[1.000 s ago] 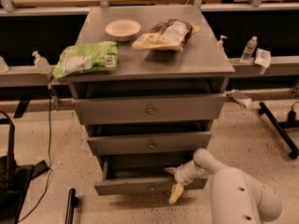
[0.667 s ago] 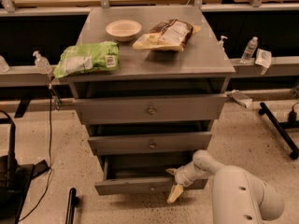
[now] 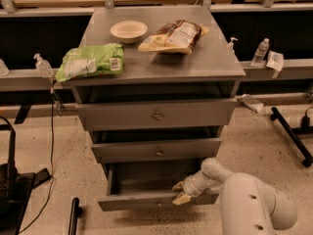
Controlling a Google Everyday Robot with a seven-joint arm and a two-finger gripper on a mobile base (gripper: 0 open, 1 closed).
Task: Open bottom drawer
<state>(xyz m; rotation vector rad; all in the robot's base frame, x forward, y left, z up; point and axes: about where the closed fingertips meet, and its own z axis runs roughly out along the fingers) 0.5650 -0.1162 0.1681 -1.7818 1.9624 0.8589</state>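
The bottom drawer (image 3: pixel 142 199) of the grey cabinet is pulled well out, its inside showing and its narrow front panel low near the floor. Its knob is in view just left of the gripper. My gripper (image 3: pixel 180 193) is at the front panel's top edge, right of centre, on the end of the white arm (image 3: pixel 254 204) that comes in from the lower right. The middle drawer (image 3: pixel 156 150) and the top drawer (image 3: pixel 156 114) stand slightly out, each with a round knob.
On the cabinet top (image 3: pixel 215 62) lie a green bag (image 3: pixel 90 60), a white bowl (image 3: pixel 128 31) and a brown snack bag (image 3: pixel 175 35). Black stands are on the floor at far left (image 3: pixel 12 190) and right (image 3: pixel 293 136). Bottles stand on side ledges.
The gripper has shifted very slightly along the bottom drawer's front; the drawer is pulled out a little further.
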